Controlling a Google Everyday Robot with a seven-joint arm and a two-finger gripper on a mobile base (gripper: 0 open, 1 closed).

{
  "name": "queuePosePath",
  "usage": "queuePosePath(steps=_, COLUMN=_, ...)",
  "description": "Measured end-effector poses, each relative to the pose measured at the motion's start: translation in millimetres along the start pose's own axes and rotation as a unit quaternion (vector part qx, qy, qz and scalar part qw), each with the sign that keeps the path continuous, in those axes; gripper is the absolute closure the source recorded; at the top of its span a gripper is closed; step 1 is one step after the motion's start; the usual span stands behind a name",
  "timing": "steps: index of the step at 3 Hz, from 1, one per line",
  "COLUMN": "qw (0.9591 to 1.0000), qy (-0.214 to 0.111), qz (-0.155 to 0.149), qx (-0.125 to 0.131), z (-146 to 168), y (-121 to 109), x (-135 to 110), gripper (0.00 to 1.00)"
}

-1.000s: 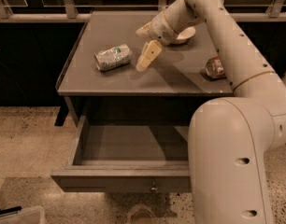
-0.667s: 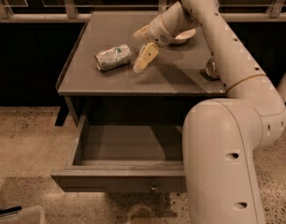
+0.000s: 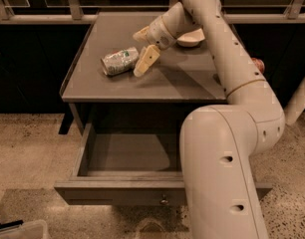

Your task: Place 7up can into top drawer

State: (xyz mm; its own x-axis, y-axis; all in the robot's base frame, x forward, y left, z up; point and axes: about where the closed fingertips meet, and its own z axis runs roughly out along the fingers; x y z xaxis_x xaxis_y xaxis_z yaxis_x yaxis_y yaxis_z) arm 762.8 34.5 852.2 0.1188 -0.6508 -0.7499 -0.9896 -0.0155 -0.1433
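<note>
The 7up can (image 3: 119, 61), crinkled silver-white with green markings, lies on its side on the grey tabletop (image 3: 92, 86), left of middle. My gripper (image 3: 142, 48) is over the tabletop just right of the can, open, one cream finger (image 3: 146, 60) next to the can's right end and the other finger (image 3: 141, 34) farther back. It holds nothing. The top drawer (image 3: 117, 193) is pulled out below the table, its inside bare, with a small round metal knob (image 3: 164, 200) on its front panel.
A white bowl (image 3: 191, 37) sits at the back of the tabletop behind my arm. An orange-red can (image 3: 257, 63) shows at the table's right edge, mostly hidden by the arm. My arm's large body (image 3: 222, 173) covers the drawer's right part. A speckled floor lies around.
My gripper has moved left across the tabletop, closer to the 7up can. The can and the drawer have not moved.
</note>
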Motion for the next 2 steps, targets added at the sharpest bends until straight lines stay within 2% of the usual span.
queuePosePath(steps=1, qw=1.0, qy=-0.003, qz=-0.006, qx=-0.004, z=9.3, y=-3.1, x=-6.2, gripper=0.0)
queuePosePath(steps=2, qw=0.9999, qy=0.007, qz=-0.006, qx=-0.014, z=20.8, y=-3.5, x=-3.4, gripper=0.19)
